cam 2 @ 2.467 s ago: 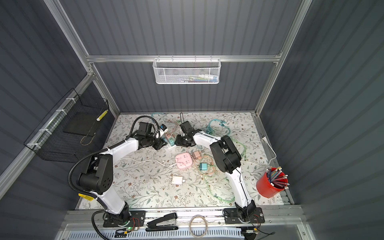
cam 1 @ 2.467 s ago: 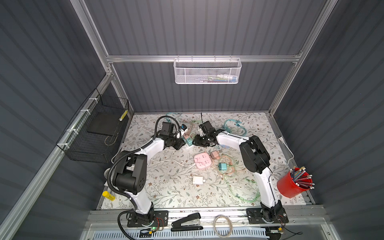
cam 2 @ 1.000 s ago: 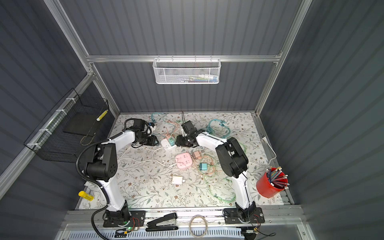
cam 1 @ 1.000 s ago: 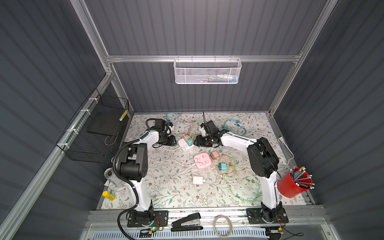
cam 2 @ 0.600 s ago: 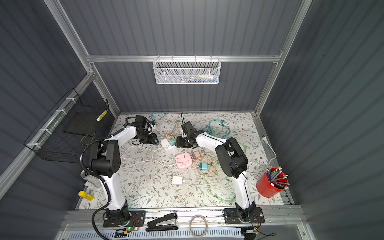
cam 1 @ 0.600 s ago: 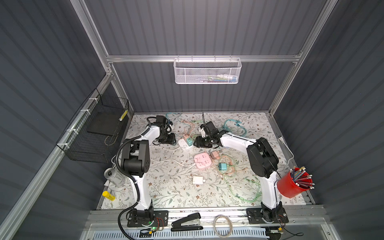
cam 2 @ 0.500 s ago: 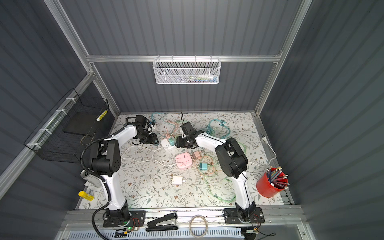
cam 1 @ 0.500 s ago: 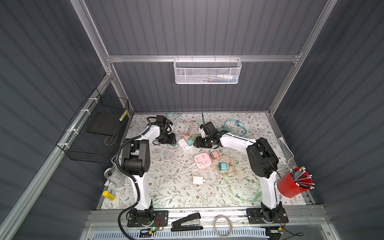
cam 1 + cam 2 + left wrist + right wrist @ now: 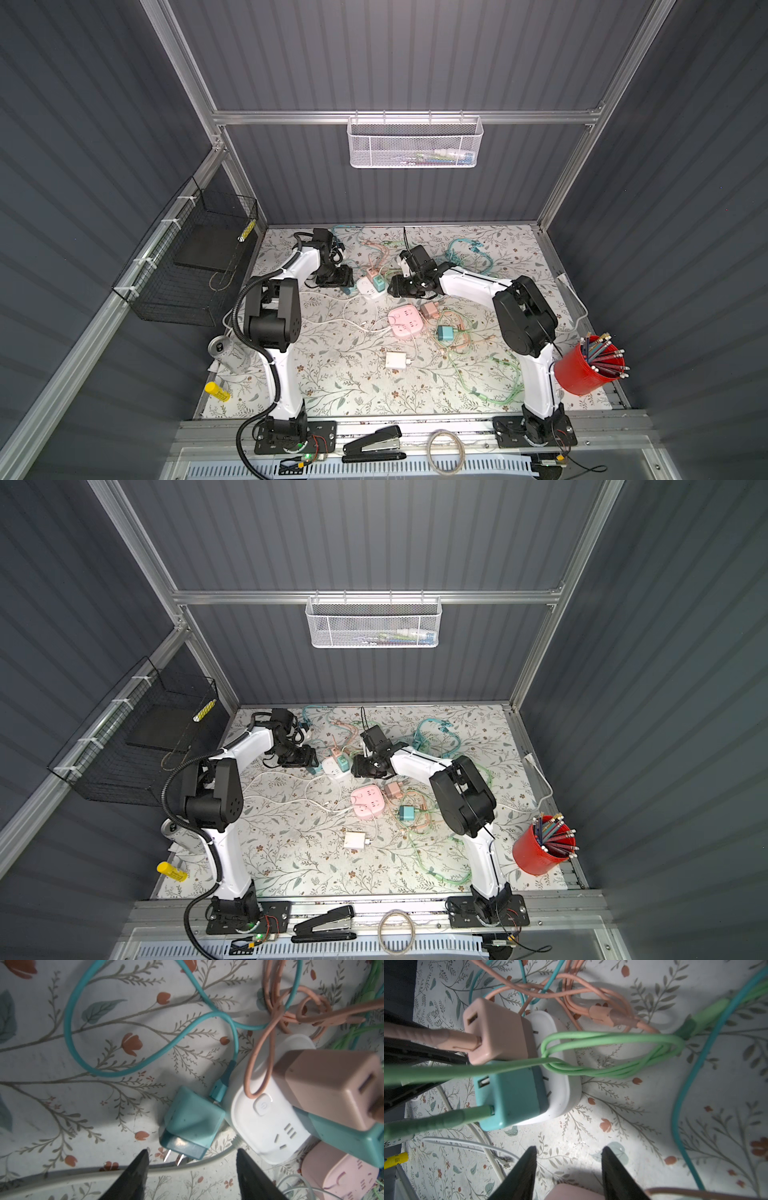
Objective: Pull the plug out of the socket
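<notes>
Claws on both arms stand spread and hold nothing. Your left claw [image 9: 192,1150] gapes either side of the bare prongs of the teal cube-shaped plug [image 9: 191,1118], which lies loose on the floral tabletop [image 9: 62,1105] just ahead of its tips, touching neither finger. Just beside that plug sits the white rounded plastic socket block [image 9: 268,1124], with a pink adapter [image 9: 324,1086] and a second teal adapter [image 9: 342,1136] plugged into it, and your right claw [image 9: 568,1149] hovers near its other side.
</notes>
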